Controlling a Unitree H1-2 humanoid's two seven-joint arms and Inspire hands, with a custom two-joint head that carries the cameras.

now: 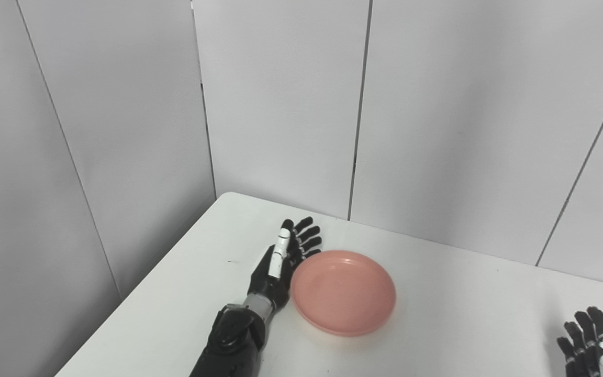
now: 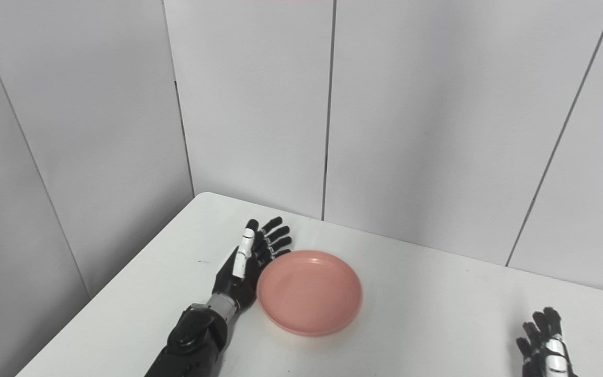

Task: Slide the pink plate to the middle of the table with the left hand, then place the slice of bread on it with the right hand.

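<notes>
Left eye view — round glossy pink plate beside black left hand

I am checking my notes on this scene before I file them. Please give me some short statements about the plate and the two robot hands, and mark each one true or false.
1. The pink plate is empty. True.
2. The left robot hand is open beside the plate's left rim. True.
3. The left robot hand lifts the plate off the white table. False: the plate lies flat on the table.
4. The right robot hand holds a slice of bread. False: it holds nothing at the bottom right corner, and no bread can be made out in either view.
5. The right robot hand touches the plate. False: it is far to the plate's right.
</notes>
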